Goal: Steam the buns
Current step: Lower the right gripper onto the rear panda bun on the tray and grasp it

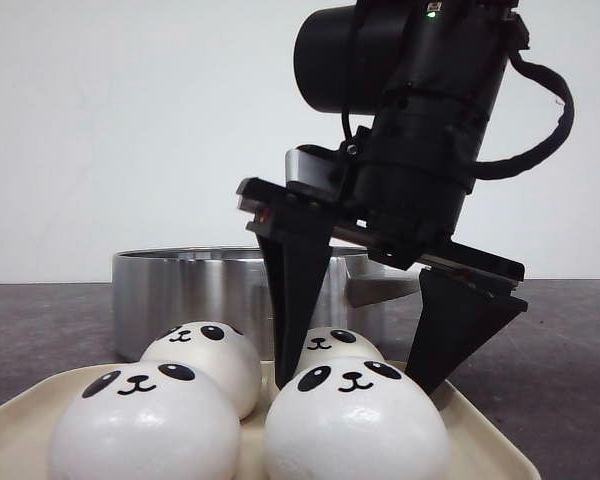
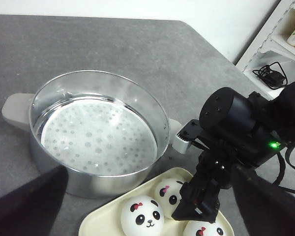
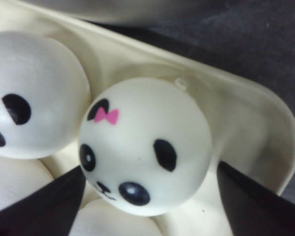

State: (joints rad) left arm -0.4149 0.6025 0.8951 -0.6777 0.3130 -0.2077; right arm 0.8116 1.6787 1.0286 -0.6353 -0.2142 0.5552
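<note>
Four white panda-faced buns sit on a cream tray (image 1: 20,420): front left (image 1: 145,425), front right (image 1: 355,420), back left (image 1: 205,355), back right (image 1: 335,345). My right gripper (image 1: 358,385) is open and lowered over the back right bun, one finger on each side. In the right wrist view that bun (image 3: 142,142), with a pink bow, lies between the open fingers (image 3: 39,206) with a gap on both sides. My left gripper (image 2: 150,169) is open and empty, hovering above the pot and tray. It is out of the front view.
A steel pot (image 1: 180,290) with a perforated steamer plate stands just behind the tray; in the left wrist view its wall (image 2: 88,179) almost touches the tray (image 2: 101,221). It has grey side handles (image 2: 14,108). White shelving (image 2: 280,49) stands off the table's far corner.
</note>
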